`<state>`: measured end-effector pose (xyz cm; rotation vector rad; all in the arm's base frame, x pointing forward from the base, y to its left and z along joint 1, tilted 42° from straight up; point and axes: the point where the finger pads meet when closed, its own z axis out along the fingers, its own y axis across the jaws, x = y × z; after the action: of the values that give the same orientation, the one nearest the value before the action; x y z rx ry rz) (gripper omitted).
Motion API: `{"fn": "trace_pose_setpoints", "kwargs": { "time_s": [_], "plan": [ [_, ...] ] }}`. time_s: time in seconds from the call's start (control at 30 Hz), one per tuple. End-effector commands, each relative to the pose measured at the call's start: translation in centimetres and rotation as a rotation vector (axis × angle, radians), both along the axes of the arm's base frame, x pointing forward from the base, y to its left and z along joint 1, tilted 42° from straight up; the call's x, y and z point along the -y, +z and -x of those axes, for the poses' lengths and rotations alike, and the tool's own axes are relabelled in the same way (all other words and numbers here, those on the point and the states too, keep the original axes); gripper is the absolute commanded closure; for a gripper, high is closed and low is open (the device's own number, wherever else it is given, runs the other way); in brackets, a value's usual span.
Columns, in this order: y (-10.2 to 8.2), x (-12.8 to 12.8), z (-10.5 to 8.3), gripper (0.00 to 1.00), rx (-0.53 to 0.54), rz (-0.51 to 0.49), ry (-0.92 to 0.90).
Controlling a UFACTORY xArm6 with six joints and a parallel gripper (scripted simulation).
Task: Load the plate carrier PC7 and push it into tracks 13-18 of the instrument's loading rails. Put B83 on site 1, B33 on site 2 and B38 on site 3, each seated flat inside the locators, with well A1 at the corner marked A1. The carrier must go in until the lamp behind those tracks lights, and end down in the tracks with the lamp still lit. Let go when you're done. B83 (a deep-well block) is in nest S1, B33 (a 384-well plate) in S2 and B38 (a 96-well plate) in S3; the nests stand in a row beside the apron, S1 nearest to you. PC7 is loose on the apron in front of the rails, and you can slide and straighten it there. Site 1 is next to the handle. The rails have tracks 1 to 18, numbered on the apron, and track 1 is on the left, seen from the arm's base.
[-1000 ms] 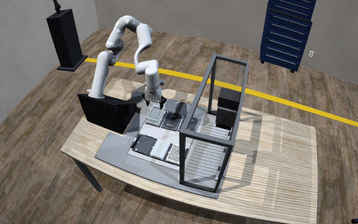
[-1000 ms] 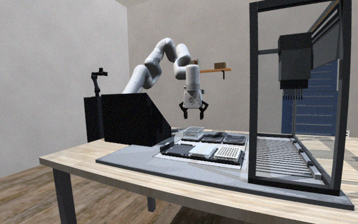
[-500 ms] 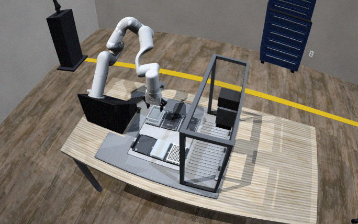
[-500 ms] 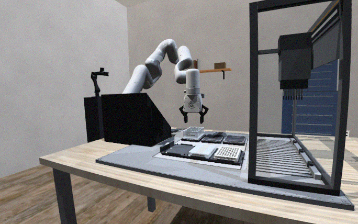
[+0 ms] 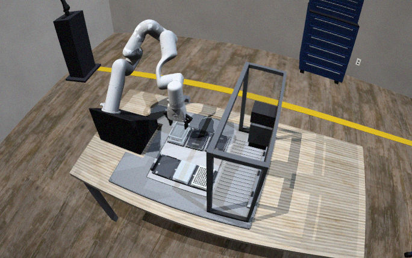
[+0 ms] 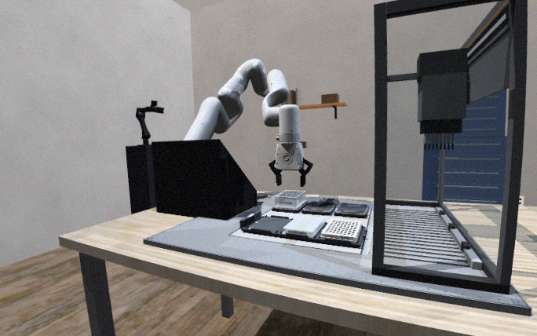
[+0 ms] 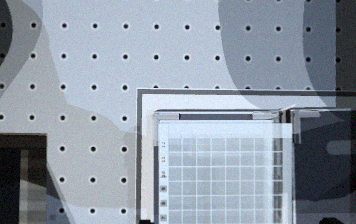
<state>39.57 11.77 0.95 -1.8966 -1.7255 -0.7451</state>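
Observation:
The deep-well block B83 (image 5: 179,134) (image 6: 290,198) sits in nest S1; in the wrist view (image 7: 225,170) it fills the lower middle. My gripper (image 5: 179,123) (image 6: 290,181) hangs straight above it, open and empty, a short way clear of its top. The carrier PC7 (image 6: 304,235) lies on the apron. Its site 1 (image 6: 265,224) beside the handle is bare and dark. A white 384-well plate B33 (image 6: 304,225) lies on site 2 and a 96-well plate B38 (image 6: 342,229) on site 3. Nests S2 (image 6: 321,206) and S3 (image 6: 352,208) look empty.
The loading rails (image 5: 237,179) (image 6: 423,235) lie inside a tall dark frame, with a pipetting head (image 6: 441,91) hanging above them. The frame's front post hides part of the carrier's far end in the top view. The arm's black base box (image 6: 198,178) stands close beside nest S1.

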Motion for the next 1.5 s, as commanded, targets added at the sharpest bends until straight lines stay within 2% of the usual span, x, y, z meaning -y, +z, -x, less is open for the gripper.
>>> {"fn": "trace_pose_setpoints", "kwargs": {
  "time_s": [0.0,1.47],
  "plan": [
    [-0.1,-0.1,-0.1,0.00,0.002,0.001,-0.001],
    [-2.0,-1.8,-0.3,0.00,0.002,0.001,-0.001]
  ]
}}
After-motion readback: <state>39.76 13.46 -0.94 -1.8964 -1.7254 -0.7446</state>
